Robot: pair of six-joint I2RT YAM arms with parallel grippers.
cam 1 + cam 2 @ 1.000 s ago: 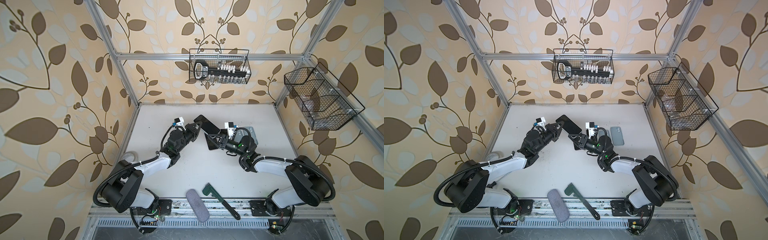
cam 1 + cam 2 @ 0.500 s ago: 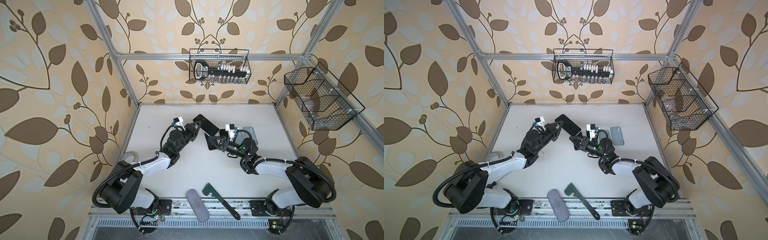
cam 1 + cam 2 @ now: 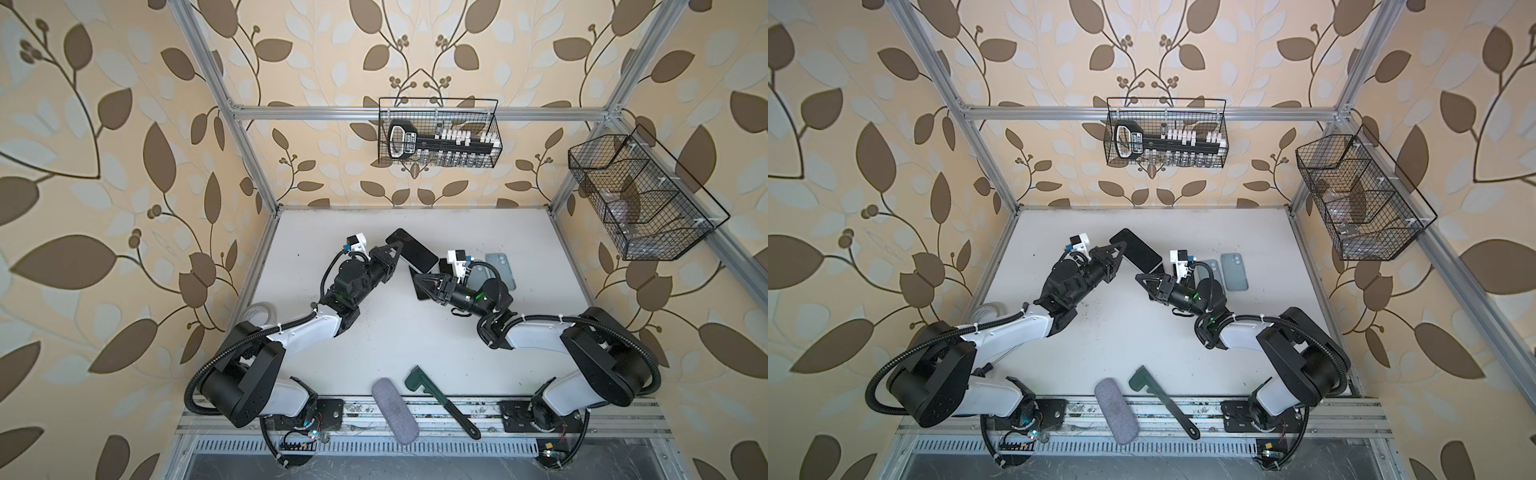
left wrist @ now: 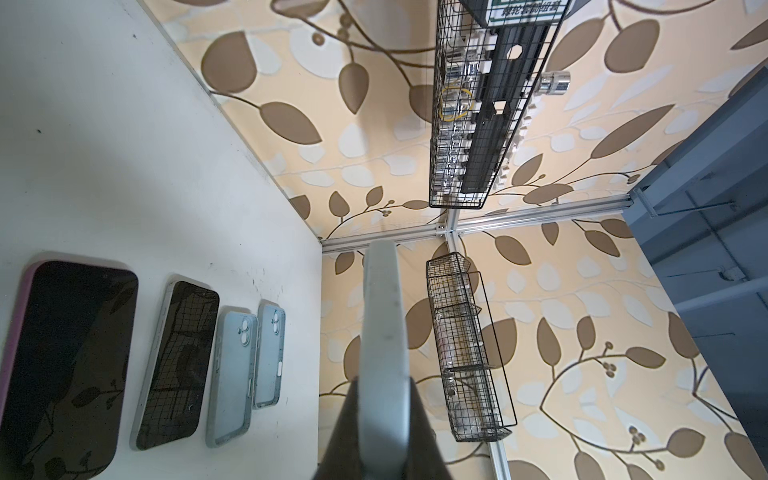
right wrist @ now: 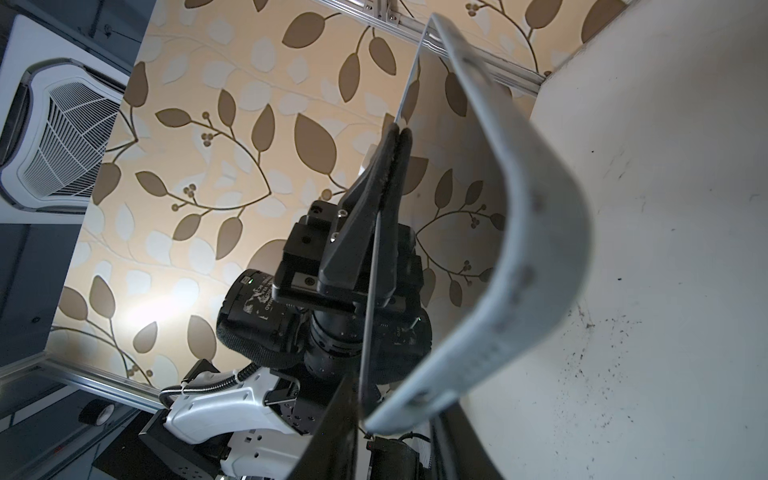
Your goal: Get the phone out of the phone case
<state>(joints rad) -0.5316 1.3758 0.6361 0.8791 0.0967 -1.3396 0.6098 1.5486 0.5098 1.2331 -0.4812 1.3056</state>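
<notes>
Phone (image 3: 412, 252): dark screen, seated in its case, held tilted and clear of the table, in front of the left end of the back-wall basket (image 3: 432, 162).
Phone case (image 4: 382, 332): grey, wrapped round the phone's edges. In the left wrist view its rim shows edge-on, rising from between the fingers.
Left gripper (image 3: 399, 248): clamped tight on one long side of the cased phone, just left of the back-wall basket's left end and nearer the camera.
Right gripper (image 3: 416, 279): at the phone's end farther from the back-wall basket. One dark finger lies against the case's corner in the right wrist view; whether the jaws pinch it cannot be told.
Table (image 3: 395, 340): white, with dark specks.
Row of handsets: lying flat in front of the back-wall basket's right end are a pink-cased phone (image 4: 66, 365) and a pale-rimmed phone (image 4: 178, 365), screens up, then two pale blue cases (image 4: 232, 374) (image 4: 269, 353).
Side basket (image 3: 640, 199): on the wall right of the back-wall basket.
Grey pouch (image 3: 395, 411) and green tool (image 3: 440, 401): at the table edge farthest from the back-wall basket.
</notes>
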